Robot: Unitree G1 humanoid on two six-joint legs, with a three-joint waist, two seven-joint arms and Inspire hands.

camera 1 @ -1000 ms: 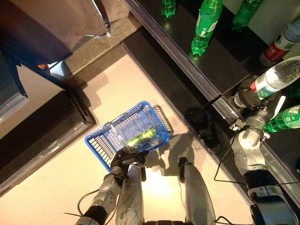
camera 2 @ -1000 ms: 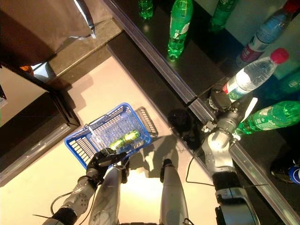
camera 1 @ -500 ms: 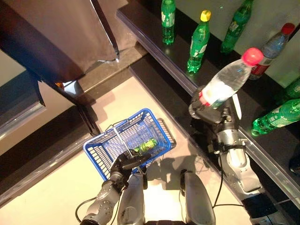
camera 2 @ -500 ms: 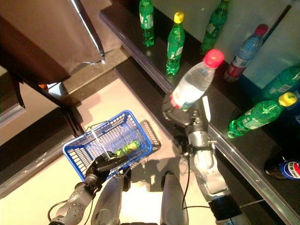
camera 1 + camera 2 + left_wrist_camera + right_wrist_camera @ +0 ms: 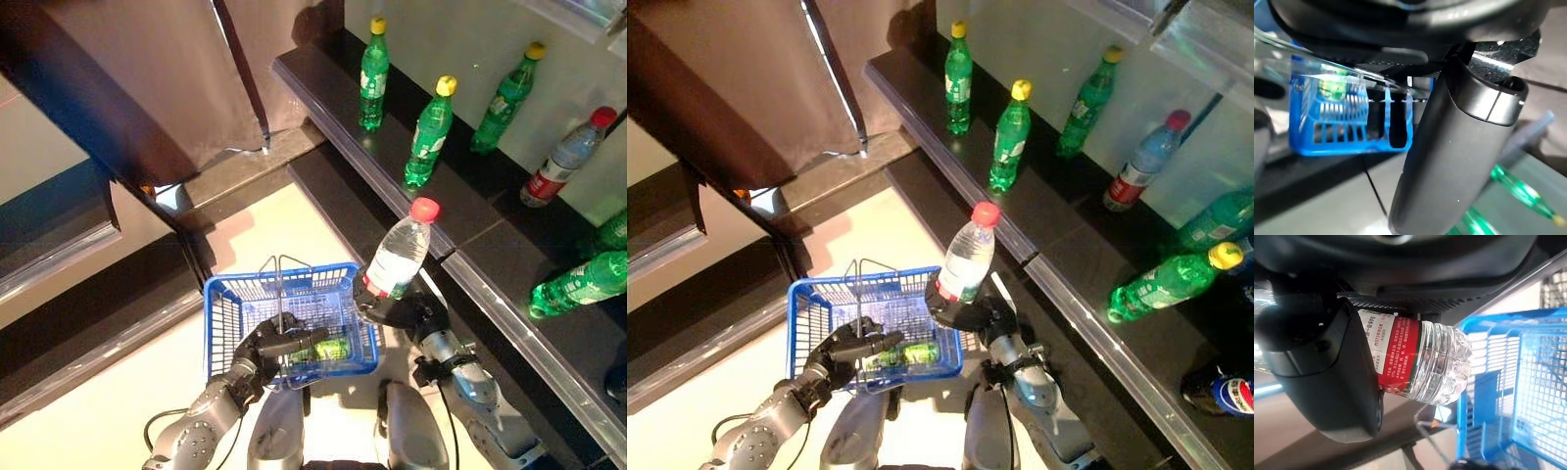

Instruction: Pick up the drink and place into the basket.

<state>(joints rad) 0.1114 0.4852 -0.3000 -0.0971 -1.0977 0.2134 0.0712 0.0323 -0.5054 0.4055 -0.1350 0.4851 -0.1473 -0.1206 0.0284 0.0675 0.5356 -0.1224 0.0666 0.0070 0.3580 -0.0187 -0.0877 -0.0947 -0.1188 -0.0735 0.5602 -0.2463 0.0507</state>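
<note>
While right robot hand (image 5: 416, 313) grips water bottle (image 5: 397, 257), basket (image 5: 220, 338) hangs beside

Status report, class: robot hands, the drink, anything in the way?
Right robot hand shut on water bottle, at basket edge. Left robot hand grips basket rim. Green bottle already inside; nothing blocking.

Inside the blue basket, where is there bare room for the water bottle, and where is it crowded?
The basket floor is bare from the far wall to its middle, under the wire handles. The near side is crowded: a green bottle lies there beside the left hand. The right hand holds the water bottle at the right rim.
</note>
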